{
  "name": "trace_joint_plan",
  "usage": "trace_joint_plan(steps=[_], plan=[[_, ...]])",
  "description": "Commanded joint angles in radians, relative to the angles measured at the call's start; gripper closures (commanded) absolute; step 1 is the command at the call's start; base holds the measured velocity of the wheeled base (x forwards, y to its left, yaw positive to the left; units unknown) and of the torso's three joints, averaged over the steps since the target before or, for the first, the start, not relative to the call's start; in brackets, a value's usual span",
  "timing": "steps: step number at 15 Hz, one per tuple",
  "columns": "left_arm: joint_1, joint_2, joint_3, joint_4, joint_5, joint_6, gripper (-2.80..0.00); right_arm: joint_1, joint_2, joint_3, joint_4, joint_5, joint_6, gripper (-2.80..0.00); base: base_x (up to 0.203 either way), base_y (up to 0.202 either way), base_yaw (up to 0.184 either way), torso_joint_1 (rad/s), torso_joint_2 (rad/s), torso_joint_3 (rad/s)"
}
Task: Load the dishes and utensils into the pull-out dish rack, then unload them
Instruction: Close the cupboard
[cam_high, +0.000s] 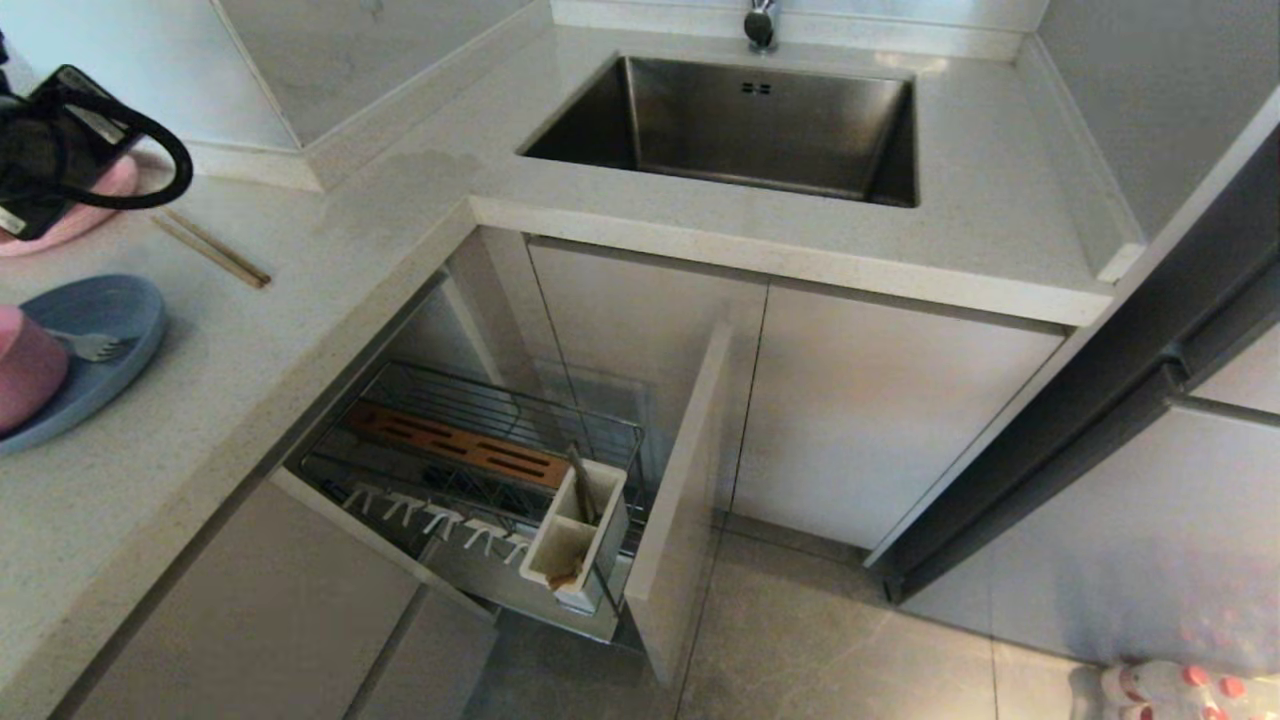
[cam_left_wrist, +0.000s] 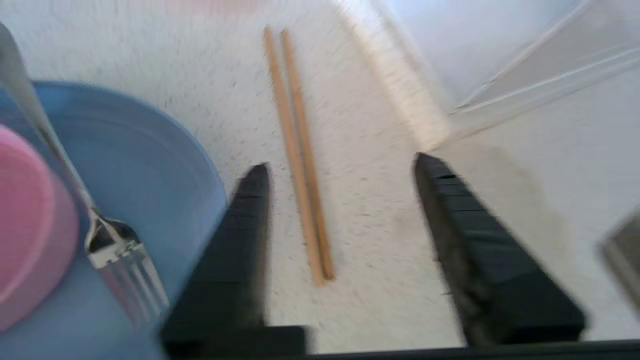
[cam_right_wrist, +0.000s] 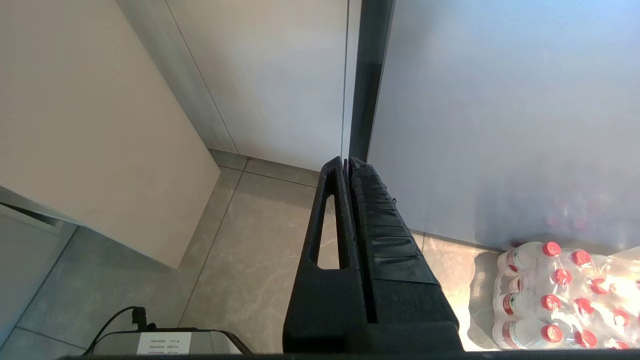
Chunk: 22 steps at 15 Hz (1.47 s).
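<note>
The left gripper (cam_left_wrist: 340, 165) hangs over the counter (cam_high: 330, 300) at the far left, its two black fingers (cam_left_wrist: 247, 215) spread apart and holding nothing. The chopsticks (cam_left_wrist: 300, 155) lie flat on the counter between the fingers, side by side and close together, with neither finger on them. In the head view the pair of chopsticks (cam_high: 212, 250) rests just right of the arm, past the far edge of the blue plate (cam_high: 110, 330).

The blue plate sits on the counter at the near left. On it stands the pink bowl (cam_high: 25, 365), and a silver fork (cam_high: 95, 345) lies across the plate with its tines pointing right. The left wrist view shows the plate (cam_left_wrist: 140, 165), the bowl (cam_left_wrist: 30, 235) and the fork (cam_left_wrist: 125, 265) just beside the gripper's finger.

The pull-out dish rack (cam_high: 480, 470) stands drawn out of the cabinet below the counter. Its brown wooden strip (cam_high: 450, 445) and white prongs (cam_high: 440, 515) carry no dishes. The white utensil box (cam_high: 580, 535) at its right end has a thin item standing in it, too small to identify.

The right gripper (cam_right_wrist: 347, 162) is low at the right, fingers pressed together and empty, above the tiled floor (cam_right_wrist: 260, 240) near a pack of bottles (cam_right_wrist: 560, 295).
</note>
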Motion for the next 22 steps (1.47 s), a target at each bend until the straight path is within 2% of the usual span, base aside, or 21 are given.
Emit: trace_joint_plan(steps=[1, 6, 9, 10, 12, 17, 18, 19, 20, 22], plan=[[-0.007, -0.066, 0.01, 0.001, 0.0, -0.003, 0.0, 0.0, 0.0, 0.0, 0.0, 0.0, 0.0, 0.0, 0.0, 0.0, 0.0, 0.0, 0.0, 0.0], [-0.051, -0.198, 0.059, 0.003, -0.063, -0.002, 0.0, 0.0, 0.0, 0.0, 0.0, 0.0, 0.0, 0.0, 0.0, 0.0, 0.0, 0.0, 0.0, 0.0], [-0.124, -0.289, 0.109, 0.029, -0.198, -0.003, 0.0, 0.0, 0.001, 0.0, 0.0, 0.0, 0.0, 0.0, 0.0, 0.0, 0.0, 0.0, 0.0, 0.0], [-0.164, -0.315, 0.126, 0.051, -0.259, -0.003, 0.0, 0.0, 0.002, 0.0, 0.0, 0.0, 0.0, 0.0, 0.0, 0.0, 0.0, 0.0, 0.0, 0.0], [-0.232, -0.357, 0.149, 0.151, -0.441, -0.005, 0.0, 0.0, 0.0, 0.0, 0.0, 0.0, 0.0, 0.0, 0.0, 0.0, 0.0, 0.0, 0.0, 0.0], [-0.297, -0.318, 0.129, 0.369, -0.882, -0.003, 0.0, 0.0, 0.0, 0.0, 0.0, 0.0, 0.0, 0.0, 0.0, 0.0, 0.0, 0.0, 0.0, 0.0], [-0.316, -0.279, 0.108, 0.39, -0.938, 0.004, 0.0, 0.0, 0.0, 0.0, 0.0, 0.0, 0.0, 0.0, 0.0, 0.0, 0.0, 0.0, 0.0, 0.0], [-0.336, -0.234, 0.088, 0.401, -0.965, 0.031, 0.0, 0.0, 0.0, 0.0, 0.0, 0.0, 0.0, 0.0, 0.0, 0.0, 0.0, 0.0, 0.0, 0.0], [-0.36, -0.187, 0.072, 0.412, -0.981, 0.075, 0.0, 0.0, 0.001, 0.0, 0.0, 0.0, 0.0, 0.0, 0.0, 0.0, 0.0, 0.0, 0.0, 0.0], [-0.41, -0.085, 0.044, 0.441, -0.992, 0.11, 0.0, 0.0, 0.0, 0.0, 0.0, 0.0, 0.0, 0.0, 0.0, 0.0, 0.0, 0.0, 0.0, 0.0]])
